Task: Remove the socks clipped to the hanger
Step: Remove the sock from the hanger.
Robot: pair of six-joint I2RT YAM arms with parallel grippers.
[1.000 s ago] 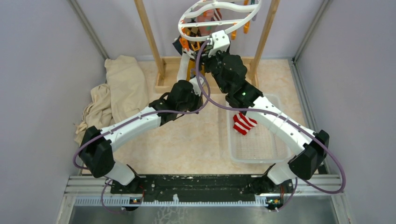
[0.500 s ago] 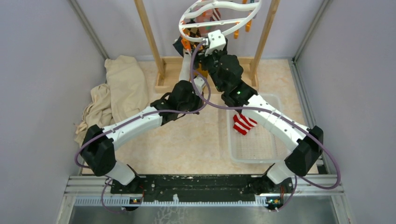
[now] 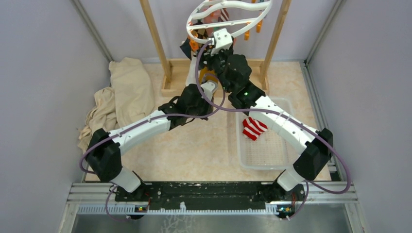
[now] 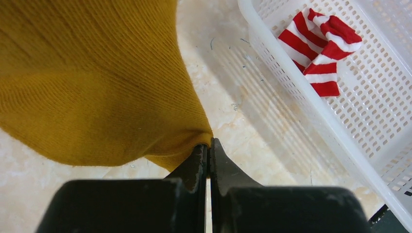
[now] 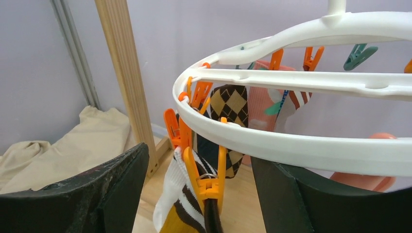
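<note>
Beige tabletop point(image 4: 233, 87) lies beneath the hanging yellow sock point(image 4: 97, 73), whose edge the left gripper point(image 4: 208, 160) pinches tight. The right gripper point(image 5: 201, 189), jaws spread, has crept in around an orange clip point(image 5: 206, 182) on the hanger point(image 5: 291, 145), so unclipping looks next.

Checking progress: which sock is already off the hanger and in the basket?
The red-white striped sock: it alone lies in the basket; the rest hang clipped to the hanger.
</note>
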